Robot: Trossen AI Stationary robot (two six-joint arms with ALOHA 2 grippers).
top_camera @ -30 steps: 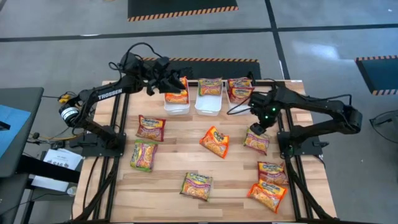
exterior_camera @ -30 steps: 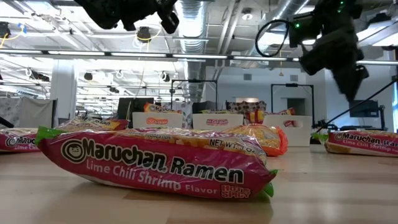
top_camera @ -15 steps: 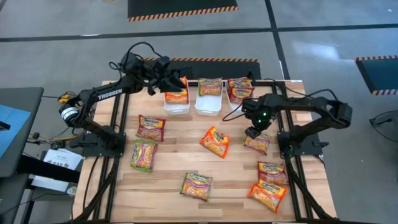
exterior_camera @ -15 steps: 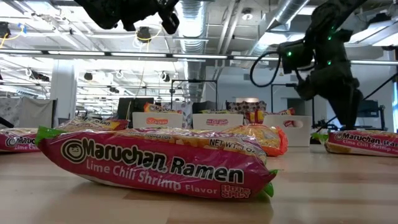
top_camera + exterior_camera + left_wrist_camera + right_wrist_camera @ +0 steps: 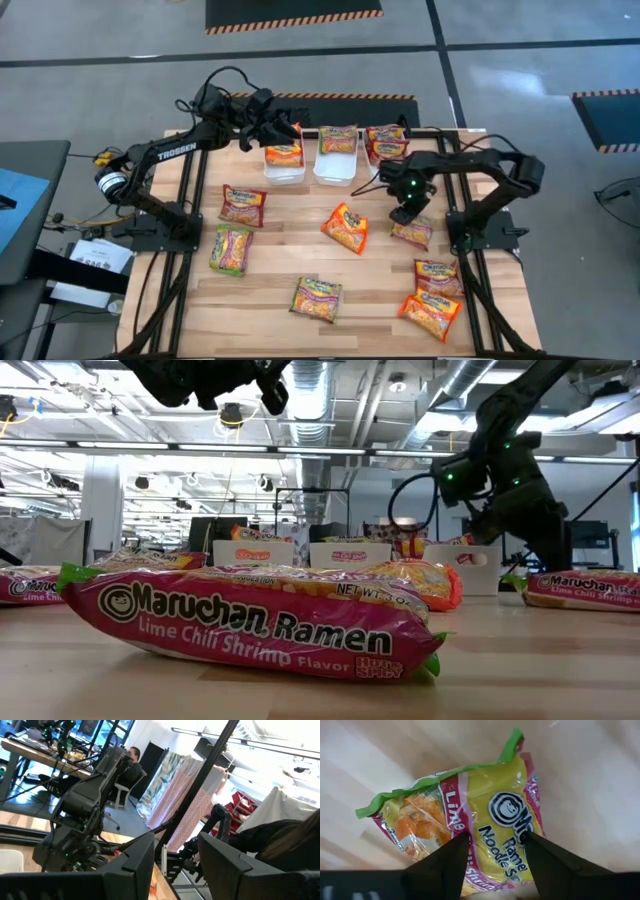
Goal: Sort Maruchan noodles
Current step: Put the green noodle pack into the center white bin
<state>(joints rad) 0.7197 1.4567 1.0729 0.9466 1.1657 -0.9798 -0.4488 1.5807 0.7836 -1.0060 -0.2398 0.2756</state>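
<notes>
Several Maruchan noodle packets lie flat on the wooden table (image 5: 280, 260). One of them, the lime chili shrimp packet (image 5: 485, 820) with a green edge, lies right of centre (image 5: 413, 233). My right gripper (image 5: 495, 851) points steeply down over its middle, open, one finger on either side of the printed logo. It is also seen in the high view (image 5: 405, 212). My left gripper (image 5: 272, 128) hangs open and empty high above the left bin (image 5: 285, 172). Nothing lies between the fingers of my left gripper (image 5: 175, 865). My right gripper comes at the lime chili shrimp packet from above, its fingertips (image 5: 455, 851) over the middle of the packet's face (image 5: 495, 827). The packet lies flat on the table. Whether the fingertips touch it, I cannot tell.
Three white bins stand in a row at the far edge, left (image 5: 285, 172), middle (image 5: 336, 170) and right (image 5: 372, 158), each with packets in it. Loose packets lie at the left (image 5: 243, 205), the centre (image 5: 345, 227), the near middle (image 5: 317, 298) and the near right (image 5: 430, 312).
My right gripper has come down toward the lime chili shrimp packet and shifted a little toward the table's left, tipping to point more steeply down. The packet has stayed where it was. The left arm has kept still.
</notes>
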